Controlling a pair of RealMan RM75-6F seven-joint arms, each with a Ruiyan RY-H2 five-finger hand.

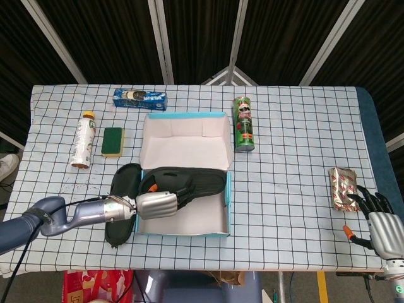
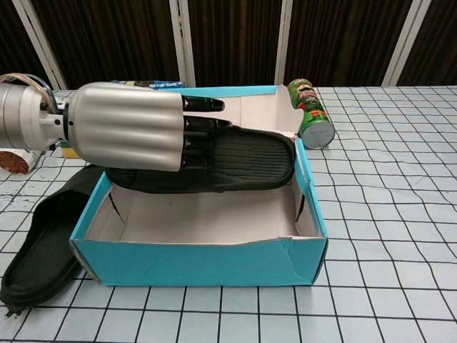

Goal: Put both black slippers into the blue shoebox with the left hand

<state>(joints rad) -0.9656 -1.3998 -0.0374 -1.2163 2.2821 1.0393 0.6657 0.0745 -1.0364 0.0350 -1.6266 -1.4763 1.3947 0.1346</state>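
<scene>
My left hand (image 1: 158, 203) (image 2: 128, 128) grips one black slipper (image 1: 202, 181) (image 2: 250, 161) by its toe end, fingers laid over the ribbed sole. The slipper lies level across the open blue shoebox (image 1: 228, 205) (image 2: 200, 261), about at rim height, with its heel by the right wall. The second black slipper (image 1: 122, 186) (image 2: 39, 250) lies on the table against the box's left side, partly under my forearm. My right hand (image 1: 382, 224) rests open at the table's front right edge, holding nothing.
A green chips can (image 1: 243, 124) (image 2: 310, 114) stands just right of the box's raised lid. A white bottle (image 1: 83, 139), a green sponge (image 1: 112, 141) and a blue packet (image 1: 139, 98) lie at the back left. A foil snack pack (image 1: 343, 188) lies near my right hand.
</scene>
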